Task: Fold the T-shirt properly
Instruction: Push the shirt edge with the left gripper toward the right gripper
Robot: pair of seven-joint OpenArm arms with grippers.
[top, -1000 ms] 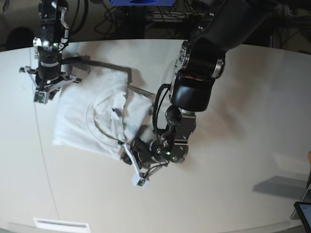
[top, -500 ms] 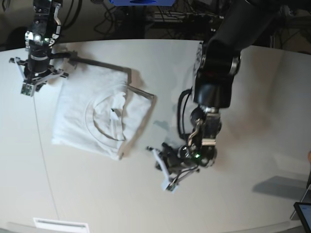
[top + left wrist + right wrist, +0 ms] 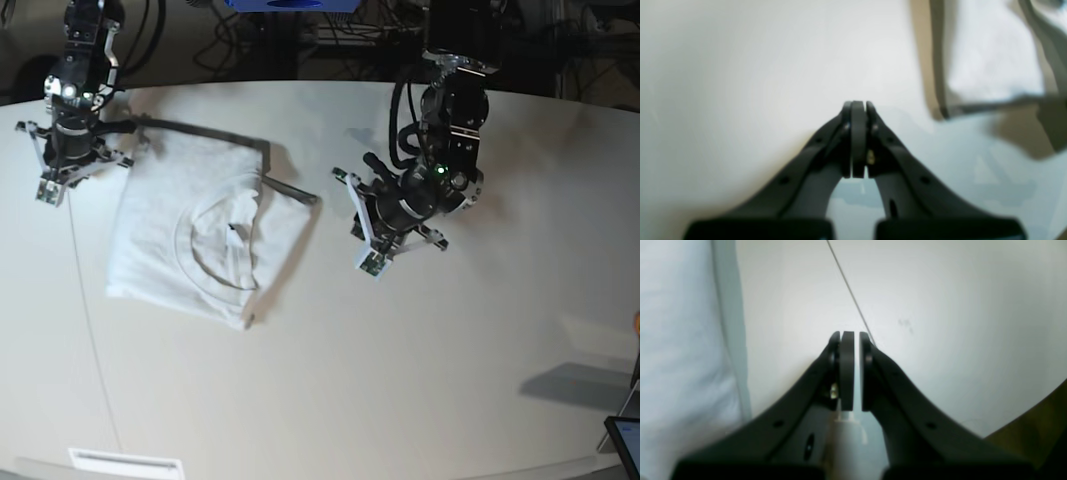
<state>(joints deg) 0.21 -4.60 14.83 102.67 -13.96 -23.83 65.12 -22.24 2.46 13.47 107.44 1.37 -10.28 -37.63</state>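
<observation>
Off-white table [image 3: 420, 380] bare under both arms. Plain white thin-fabric T-shirt [image 3: 200, 235], folded compact, lies between grippers, touching neither. Left gripper [image 3: 372, 262]: jaws together, empty. Right gripper [image 3: 48, 190]: jaws nearly together, empty. Judgement: folding looks finished; next, retreat or final tidy.

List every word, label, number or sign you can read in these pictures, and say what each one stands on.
None can be read.
T-shirt: a small tag at the collar, too small to read.
Table: a pale strip near the bottom left edge, no legible text.
Dark device at the base view's bottom right corner: nothing legible.
Left gripper and right gripper: no markings.
</observation>
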